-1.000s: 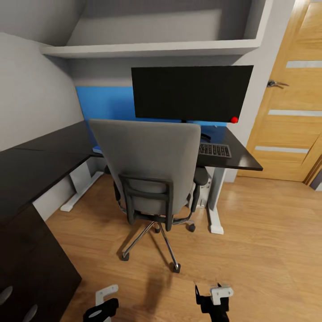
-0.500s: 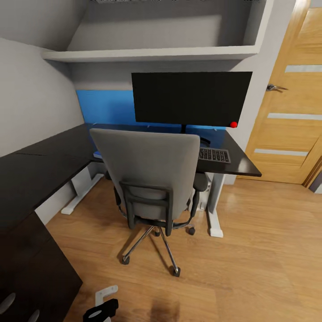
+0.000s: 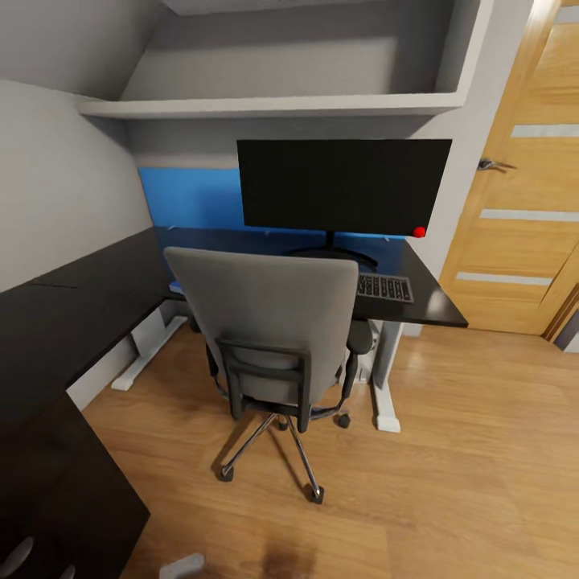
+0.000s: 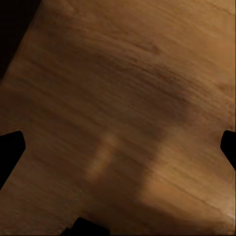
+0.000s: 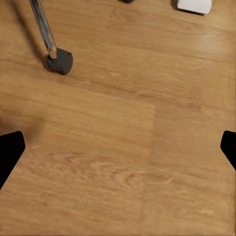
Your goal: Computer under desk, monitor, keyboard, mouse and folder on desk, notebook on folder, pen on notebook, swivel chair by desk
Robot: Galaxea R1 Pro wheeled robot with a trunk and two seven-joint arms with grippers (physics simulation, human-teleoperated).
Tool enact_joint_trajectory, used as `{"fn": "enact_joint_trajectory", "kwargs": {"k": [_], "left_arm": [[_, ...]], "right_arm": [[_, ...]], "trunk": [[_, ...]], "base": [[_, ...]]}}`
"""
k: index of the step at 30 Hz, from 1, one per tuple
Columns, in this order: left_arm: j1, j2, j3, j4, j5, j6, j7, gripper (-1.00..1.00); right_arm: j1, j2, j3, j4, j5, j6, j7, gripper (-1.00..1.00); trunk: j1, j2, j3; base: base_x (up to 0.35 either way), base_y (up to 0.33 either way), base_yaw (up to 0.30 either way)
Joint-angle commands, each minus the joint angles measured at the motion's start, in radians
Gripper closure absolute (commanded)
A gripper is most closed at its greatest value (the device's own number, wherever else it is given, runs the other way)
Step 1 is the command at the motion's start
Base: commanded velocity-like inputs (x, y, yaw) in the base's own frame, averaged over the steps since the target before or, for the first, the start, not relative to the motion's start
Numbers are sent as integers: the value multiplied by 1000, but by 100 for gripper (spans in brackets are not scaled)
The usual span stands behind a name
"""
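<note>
Facing wooden floor, both fingers [image 5: 11,150] spread, swivel chair [image 5: 59,61] caster well beyond them.

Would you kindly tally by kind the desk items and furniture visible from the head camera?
Monitor: 1
Keyboard: 1
Swivel chair: 1
Desk: 1
Wall shelf: 1
Door: 1
Total: 6

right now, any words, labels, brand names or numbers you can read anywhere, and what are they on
No readable text anywhere.
keyboard: key legends too small and blurred to read.
monitor: blank black screen, just a red dot at one lower corner, no brand mark.
door: plain wood with pale strips, no sign.
</note>
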State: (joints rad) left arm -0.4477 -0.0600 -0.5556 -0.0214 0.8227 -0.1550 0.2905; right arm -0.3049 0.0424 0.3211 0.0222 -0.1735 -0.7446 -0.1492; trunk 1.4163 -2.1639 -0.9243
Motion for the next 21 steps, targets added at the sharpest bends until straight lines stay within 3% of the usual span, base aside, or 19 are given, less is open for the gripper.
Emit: {"fn": "enact_joint_trajectory", "kwargs": {"k": [1, 21], "left_arm": [[25, 2, -11, 0, 6, -4, 3, -100], [35, -2, -15, -2, 5, -2, -3, -100]], "right_arm": [[-1, 1, 9, 2, -8, -4, -3, -100], [-1, 1, 9, 2, -8, -4, -3, -100]], "trunk": [[-4, 7, 2], [-81, 147, 65]], "base": [[0, 0, 0], [0, 0, 0]]}}
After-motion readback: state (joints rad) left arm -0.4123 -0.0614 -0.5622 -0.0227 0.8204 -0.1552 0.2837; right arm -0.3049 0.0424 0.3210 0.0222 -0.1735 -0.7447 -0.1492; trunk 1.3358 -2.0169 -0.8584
